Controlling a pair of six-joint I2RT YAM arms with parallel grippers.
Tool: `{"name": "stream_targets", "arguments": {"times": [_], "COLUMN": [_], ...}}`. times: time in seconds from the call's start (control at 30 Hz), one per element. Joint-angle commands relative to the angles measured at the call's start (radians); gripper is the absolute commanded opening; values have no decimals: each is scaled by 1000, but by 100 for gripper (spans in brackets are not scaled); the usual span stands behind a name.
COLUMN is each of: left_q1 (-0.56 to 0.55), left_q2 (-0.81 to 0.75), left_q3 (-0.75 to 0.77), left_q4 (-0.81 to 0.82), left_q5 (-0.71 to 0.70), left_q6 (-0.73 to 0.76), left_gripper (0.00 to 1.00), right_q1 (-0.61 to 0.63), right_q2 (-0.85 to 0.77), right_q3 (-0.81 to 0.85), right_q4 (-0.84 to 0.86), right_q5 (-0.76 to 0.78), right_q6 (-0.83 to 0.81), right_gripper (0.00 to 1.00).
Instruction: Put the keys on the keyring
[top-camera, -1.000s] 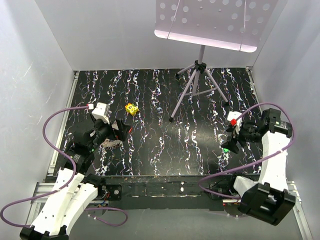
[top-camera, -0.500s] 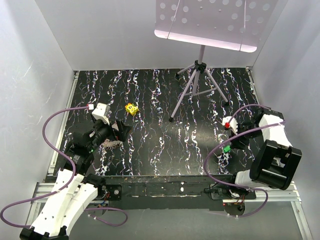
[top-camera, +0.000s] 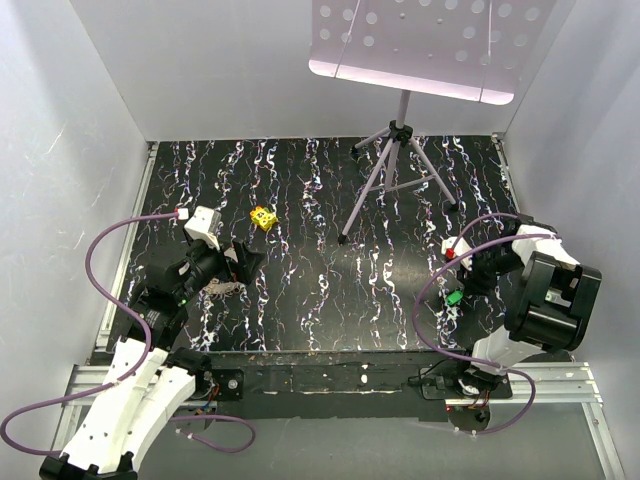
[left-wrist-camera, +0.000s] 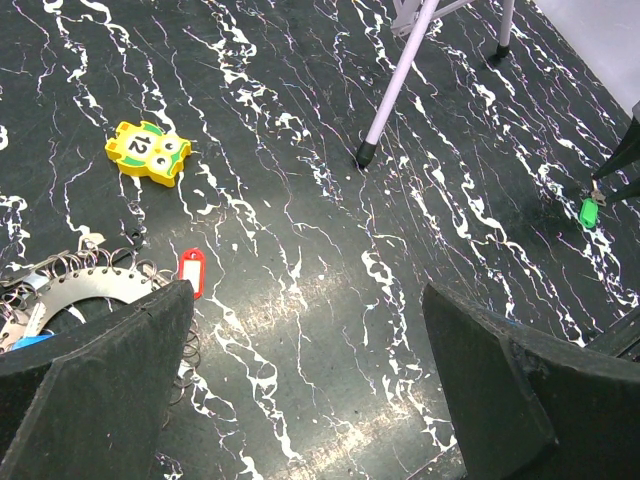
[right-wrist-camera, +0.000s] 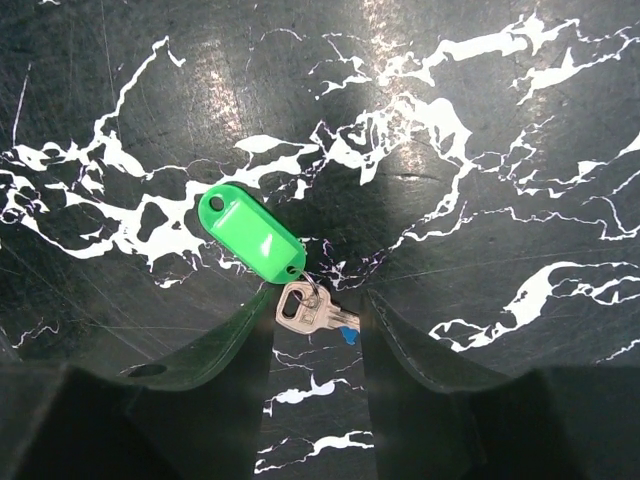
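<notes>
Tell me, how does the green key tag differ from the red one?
The green tag lies just beyond the right gripper's fingertips; the red tag lies beside the keyring. The green tag shows a silvery key; the red tag shows none. Both lie flat on the table.

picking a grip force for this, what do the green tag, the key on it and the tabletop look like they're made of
Green tag: likely plastic, glossy, one even colour with soft highlights.
Key: metal, silvery and dull-shiny, with a small blue piece beside it, probably plastic.
Tabletop: smooth dark sheet with white marbling, semi-gloss judging by the lamp glare; the material itself is unclear.
</notes>
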Motion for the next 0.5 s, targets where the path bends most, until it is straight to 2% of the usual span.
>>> {"name": "stream_targets", "arguments": {"times": [0.0,0.13,0.37,0.47], "left_q1": [-5,-5,-3,-5], "left_q2": [-3,2,3,3], "left_q3": [29,27,29,27], "left_q4": [12,12,12,12], "left_q5": [12,15,14,12], "left_q6": [11,10,11,11], "left_gripper": [100,100,100,100], "right_q1": [25,41,56,57], "right_q2": [23,46,66,65], "right_q3": [17,20,32,35], "right_q4": [1,-17,-60,-77], "right_q5": [34,43,59,71], "right_q6": [-30,-27,-26,-24], "right_gripper": [46,40,25,10]}}
